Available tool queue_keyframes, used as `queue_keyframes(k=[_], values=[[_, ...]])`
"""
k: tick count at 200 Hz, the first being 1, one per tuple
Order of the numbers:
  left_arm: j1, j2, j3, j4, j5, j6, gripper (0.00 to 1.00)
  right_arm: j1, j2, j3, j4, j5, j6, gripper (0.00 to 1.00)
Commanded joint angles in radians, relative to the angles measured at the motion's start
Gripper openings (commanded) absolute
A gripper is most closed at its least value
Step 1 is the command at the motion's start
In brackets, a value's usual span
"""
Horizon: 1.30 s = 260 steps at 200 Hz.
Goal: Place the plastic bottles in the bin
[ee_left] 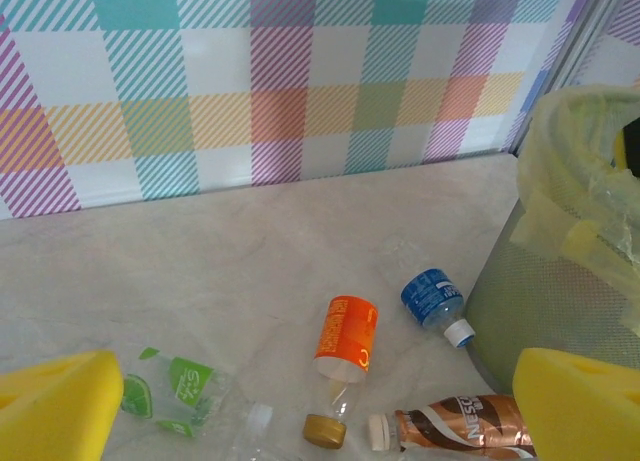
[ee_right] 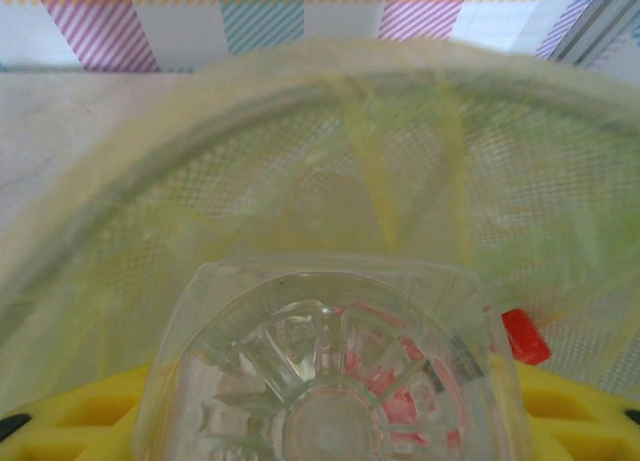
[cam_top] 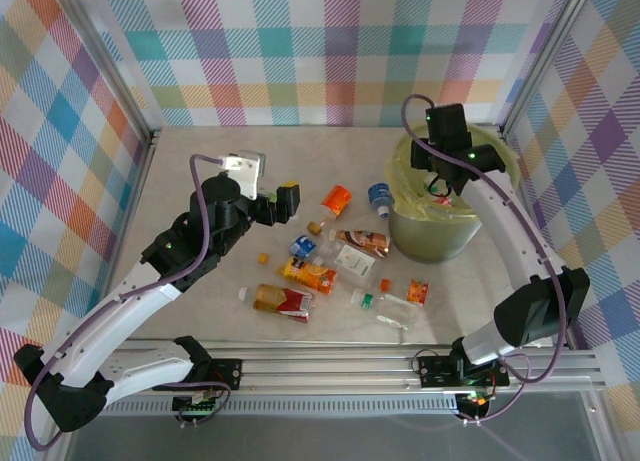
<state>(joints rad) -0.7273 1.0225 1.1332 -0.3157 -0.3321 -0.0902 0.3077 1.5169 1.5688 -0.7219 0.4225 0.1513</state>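
The plastic bottles (cam_top: 330, 251) are thin-walled, empty and, by my judgement, very light. Some are crushed, so they should give under the pads, and the round ones may roll or skid on the smooth counter (cam_top: 330, 146). The labelled mid-body looks like the best place to take hold, squeezing across the width, since necks and caps are small and would slip.

1 clear bottle (ee_right: 330, 381) is out over the bin (cam_top: 430, 236). The right pincer (cam_top: 445, 173) is partly closed around its body, with the yellow pads (ee_right: 80, 421) pressing its sides. Its ribbed base faces the wrist camera, and red label shows through the plastic. The bin's yellow-green bag (ee_right: 300, 161) gapes right behind it, so letting go there should send it inside.

The left pincer (cam_top: 268, 184) hangs above the counter with its jaws spread fully, holding and touching nothing. Ahead of it lie an orange-labelled bottle (ee_left: 345, 341), a blue-labelled bottle (ee_left: 432, 293) close to the bin wall, a brown Nescafé bottle (ee_left: 465, 424) and a crushed green-labelled bottle (ee_left: 185, 391). More bottles are scattered nearer the arm bases. The orange one lies apart from its neighbours and looks easiest to take next.
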Motion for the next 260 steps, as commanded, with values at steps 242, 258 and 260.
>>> queue_keyframes(k=[242, 258, 260], values=[[0.013, -0.015, -0.013, -0.026, -0.023, -0.031, 1.0, -0.015, 0.115, -0.121, 0.074, 0.001, 0.113, 0.86], [0.014, -0.014, -0.014, -0.028, -0.027, -0.035, 1.0, -0.015, 0.091, -0.11, 0.059, -0.004, 0.113, 0.91], [0.015, -0.014, -0.013, -0.029, -0.026, -0.036, 1.0, -0.015, 0.088, -0.108, 0.057, -0.004, 0.114, 0.92]])
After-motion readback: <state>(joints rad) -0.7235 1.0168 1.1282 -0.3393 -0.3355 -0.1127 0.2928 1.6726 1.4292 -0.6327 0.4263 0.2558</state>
